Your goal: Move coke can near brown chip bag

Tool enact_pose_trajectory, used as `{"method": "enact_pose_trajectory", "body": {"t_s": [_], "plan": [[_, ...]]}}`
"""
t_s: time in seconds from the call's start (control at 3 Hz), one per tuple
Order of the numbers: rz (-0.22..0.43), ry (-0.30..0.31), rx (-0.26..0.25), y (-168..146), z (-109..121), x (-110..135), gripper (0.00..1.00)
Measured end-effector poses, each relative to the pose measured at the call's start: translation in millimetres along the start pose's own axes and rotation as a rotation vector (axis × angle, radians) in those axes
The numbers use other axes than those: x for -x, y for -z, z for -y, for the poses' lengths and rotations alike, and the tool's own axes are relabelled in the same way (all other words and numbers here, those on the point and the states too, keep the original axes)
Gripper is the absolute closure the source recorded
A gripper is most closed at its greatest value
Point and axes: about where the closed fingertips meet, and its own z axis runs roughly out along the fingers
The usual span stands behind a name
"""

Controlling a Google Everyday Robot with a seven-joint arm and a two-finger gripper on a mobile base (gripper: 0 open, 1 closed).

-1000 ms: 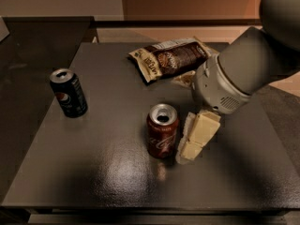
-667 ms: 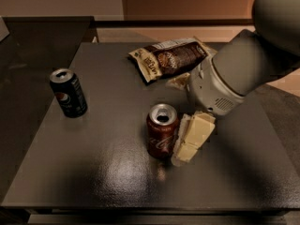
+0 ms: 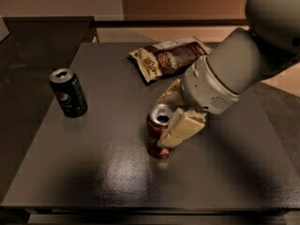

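Observation:
The coke can [image 3: 154,137], red-brown with a silver open top, stands upright near the middle of the dark table [image 3: 93,172]. My gripper [image 3: 163,121] reaches in from the right and straddles the can. One cream finger [image 3: 180,128] presses on the can's front right side and the other [image 3: 171,93] sits just behind its top. The gripper is still partly open around the can. The brown chip bag [image 3: 168,57] lies flat at the back of the table, about a can's height beyond the gripper.
A dark blue Pepsi can [image 3: 69,93] stands upright at the left of the table. My bulky grey arm [image 3: 234,69] covers the right part of the table and the bag's right end. The table's front edge runs along the bottom of the view.
The front finger has moved left from beside the coke can onto its side. The arm has shifted slightly left and toward the back. The Pepsi can and the chip bag have not moved.

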Motion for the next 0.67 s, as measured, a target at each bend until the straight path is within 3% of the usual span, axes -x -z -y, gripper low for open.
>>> {"method": "enact_pose_trajectory", "body": {"t_s": [0.33,0.67], "plan": [[0.019,0.005,0.017,1.9,-2.4,5.7,0.6],[0.027,-0.008,-0.004,9.6,2.3,9.4,0.84]]}}
